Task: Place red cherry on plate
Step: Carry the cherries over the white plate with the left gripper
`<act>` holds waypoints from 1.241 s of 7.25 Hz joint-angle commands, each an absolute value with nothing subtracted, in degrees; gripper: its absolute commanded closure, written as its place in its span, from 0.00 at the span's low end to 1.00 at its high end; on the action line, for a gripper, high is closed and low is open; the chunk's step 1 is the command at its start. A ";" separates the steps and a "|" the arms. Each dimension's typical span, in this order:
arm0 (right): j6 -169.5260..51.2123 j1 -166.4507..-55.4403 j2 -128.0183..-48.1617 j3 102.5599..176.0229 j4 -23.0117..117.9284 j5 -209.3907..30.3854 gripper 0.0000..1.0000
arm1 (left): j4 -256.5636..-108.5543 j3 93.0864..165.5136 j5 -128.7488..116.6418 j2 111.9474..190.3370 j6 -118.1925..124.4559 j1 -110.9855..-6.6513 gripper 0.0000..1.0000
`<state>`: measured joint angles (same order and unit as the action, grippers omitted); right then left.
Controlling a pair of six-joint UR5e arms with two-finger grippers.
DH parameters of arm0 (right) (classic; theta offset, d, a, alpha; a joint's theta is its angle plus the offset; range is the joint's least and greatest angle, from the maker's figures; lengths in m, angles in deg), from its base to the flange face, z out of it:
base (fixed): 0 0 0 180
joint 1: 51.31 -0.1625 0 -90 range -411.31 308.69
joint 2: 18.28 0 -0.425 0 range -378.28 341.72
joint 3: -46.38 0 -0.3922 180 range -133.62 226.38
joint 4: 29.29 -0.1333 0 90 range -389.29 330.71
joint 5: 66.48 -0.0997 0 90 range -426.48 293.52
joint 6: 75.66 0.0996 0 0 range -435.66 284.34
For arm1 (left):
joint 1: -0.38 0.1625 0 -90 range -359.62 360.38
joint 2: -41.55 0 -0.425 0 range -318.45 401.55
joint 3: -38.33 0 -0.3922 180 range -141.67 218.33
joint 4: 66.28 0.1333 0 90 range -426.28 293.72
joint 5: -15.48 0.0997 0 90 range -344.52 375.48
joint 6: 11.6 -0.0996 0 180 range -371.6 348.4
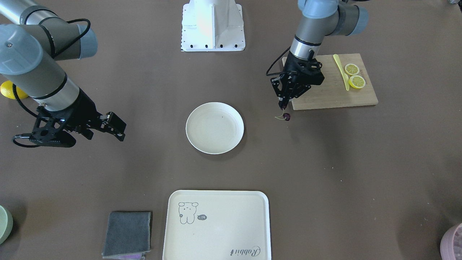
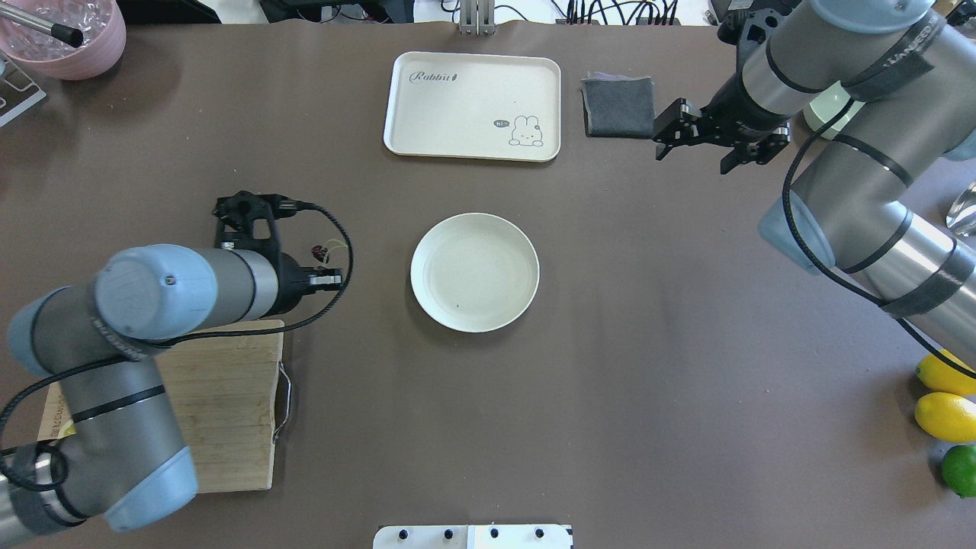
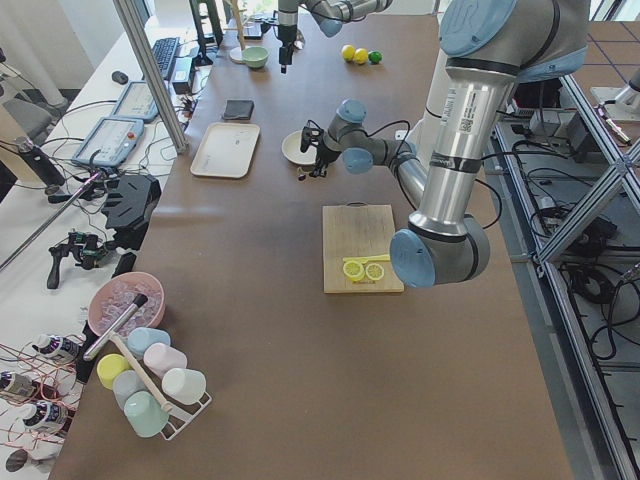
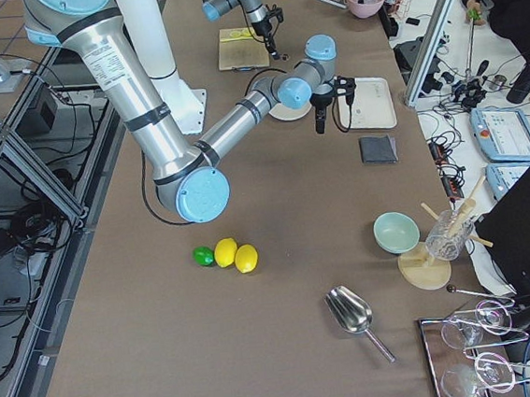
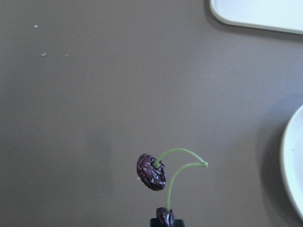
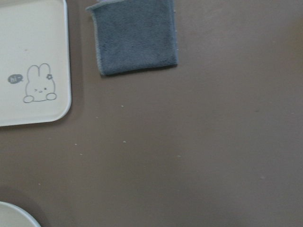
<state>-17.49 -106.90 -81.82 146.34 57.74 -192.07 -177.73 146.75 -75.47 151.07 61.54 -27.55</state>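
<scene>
The red cherry point(image 1: 286, 116) is a pair of dark purplish fruits on thin green stems, just off the near corner of the wooden board. In the left wrist view one cherry point(image 5: 151, 171) dangles free, while the other sits at the bottom edge, pinched in the tips of my left gripper point(image 5: 165, 222). The left gripper point(image 1: 282, 107) points down and is shut, well to the side of the plate. The round cream plate point(image 1: 202, 119) sits at the table's centre with nothing on it. My right gripper point(image 1: 121, 130) hovers open and holds nothing, far from the plate's other side.
A wooden cutting board point(image 1: 325, 97) carries two lemon slices point(image 1: 354, 75) and a yellow knife point(image 1: 341, 70). The rabbit tray point(image 1: 216, 231) and a grey cloth point(image 1: 128, 233) lie at the operators' edge. Lemons and a lime point(image 2: 958, 461) sit near the right arm.
</scene>
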 commanded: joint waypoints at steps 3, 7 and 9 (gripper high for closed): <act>-26.34 -111.51 -90.33 149.83 61.15 -196.12 0.00 | -177.55 133.91 -68.03 167.81 64.51 -20.20 1.00; -30.22 -113.01 -92.72 150.62 61.24 -196.21 0.00 | -178.07 124.04 -66.08 174.17 64.25 -19.84 1.00; -30.39 -113.19 -93.07 150.80 61.15 -196.21 0.00 | -177.99 123.94 -65.99 173.91 63.99 -19.93 0.13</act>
<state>-30.26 -113.03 -92.78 150.60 61.21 -196.20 -177.99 124.20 -66.04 174.01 64.20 -19.91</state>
